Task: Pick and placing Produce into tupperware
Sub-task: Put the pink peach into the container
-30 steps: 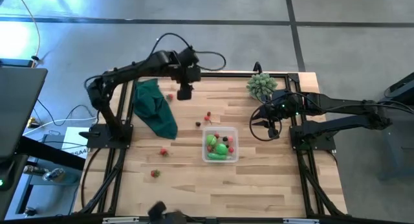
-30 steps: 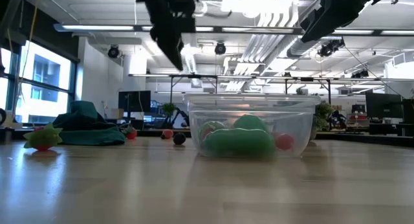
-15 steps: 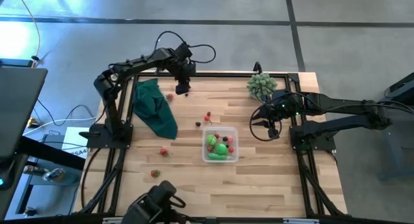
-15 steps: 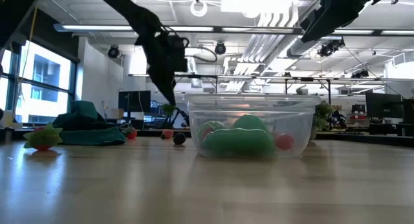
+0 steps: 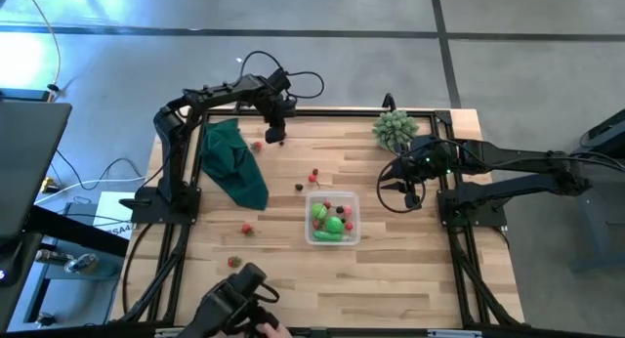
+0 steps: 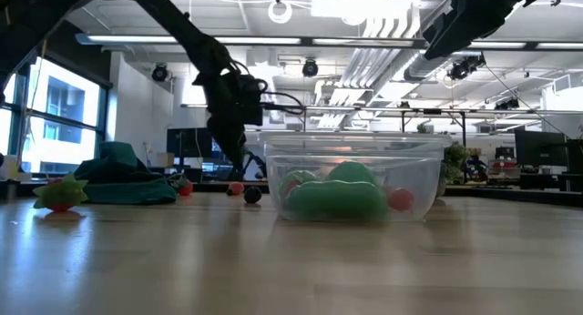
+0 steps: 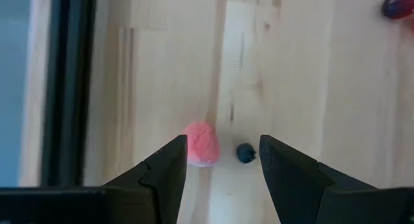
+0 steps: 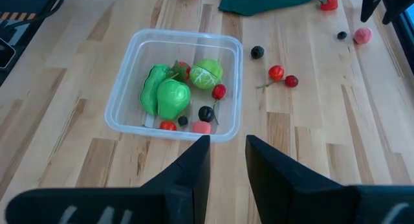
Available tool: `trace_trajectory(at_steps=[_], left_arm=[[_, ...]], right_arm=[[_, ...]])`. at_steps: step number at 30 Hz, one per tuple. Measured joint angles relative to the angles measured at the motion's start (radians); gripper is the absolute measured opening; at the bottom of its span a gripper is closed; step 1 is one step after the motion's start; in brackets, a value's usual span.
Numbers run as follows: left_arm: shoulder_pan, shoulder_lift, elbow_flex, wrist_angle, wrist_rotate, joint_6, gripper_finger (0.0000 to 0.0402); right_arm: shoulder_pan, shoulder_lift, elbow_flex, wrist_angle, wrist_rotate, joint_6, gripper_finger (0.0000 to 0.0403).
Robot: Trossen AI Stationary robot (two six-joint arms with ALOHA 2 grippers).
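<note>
The clear tupperware [image 5: 332, 219] stands mid-table and holds green pieces and small berries [image 8: 171, 94]. Loose produce lies around it: a pink piece [image 7: 200, 144] and a tiny dark berry [image 7: 244, 153] near the far edge, two cherries [image 8: 281, 75], and a dark berry [image 8: 257, 52]. My left gripper [image 7: 223, 160] is open, pointing steeply down just above the pink piece and the tiny berry, which lie between its fingertips; in the high view my left gripper [image 5: 276, 135] is right of the cloth. My right gripper [image 8: 228, 160] hangs open, high over the table's right side, with nothing between its fingers.
A dark green cloth [image 5: 234, 162] lies heaped at the far left, with a red piece [image 8: 328, 0] at its edge. A pale spiky plant [image 5: 394, 129] stands at the far right. Two strawberries [image 5: 247, 229] [image 5: 234, 263] lie front left. A hand with a dark device [image 5: 239, 301] shows at the near edge.
My left gripper has come down from high above the table toward the pink piece near the far edge, and has rolled a little. Its fingers have stayed open. The hand with the dark device has come farther in at the near edge.
</note>
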Motion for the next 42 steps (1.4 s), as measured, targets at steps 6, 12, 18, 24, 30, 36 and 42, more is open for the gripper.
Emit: trace_trajectory(at_steps=[6,12,18,24,30,36,42], left_arm=[[-0.002,0.0,0.0,-0.008,-0.073,0.024,0.0182],[-0.002,0.0,0.0,-0.014,-0.125,0.036,0.0182],[-0.002,0.025,0.0,-0.014,-0.127,0.022,0.0182],[-0.005,0.06,0.0,-0.014,-0.092,0.015,0.0182],[-0.023,0.06,0.0,0.028,-0.117,0.023,0.0182],[-0.034,0.061,0.0,0.05,-0.136,0.026,0.0182],[-0.036,0.061,0.0,0.05,-0.157,0.026,0.0182]], right_arm=[[0.0,0.0,0.0,0.0,0.0,0.0,0.0089],[0.0,0.0,0.0,0.0,0.0,0.0,0.0089],[0.0,0.0,0.0,0.0,0.0,0.0,0.0089],[0.0,0.0,0.0,0.0,0.0,0.0,0.0089],[0.0,0.0,0.0,0.0,0.0,0.0,0.0089],[0.0,0.0,0.0,0.0,0.0,0.0,0.0089],[0.0,0.0,0.0,0.0,0.0,0.0,0.0089]])
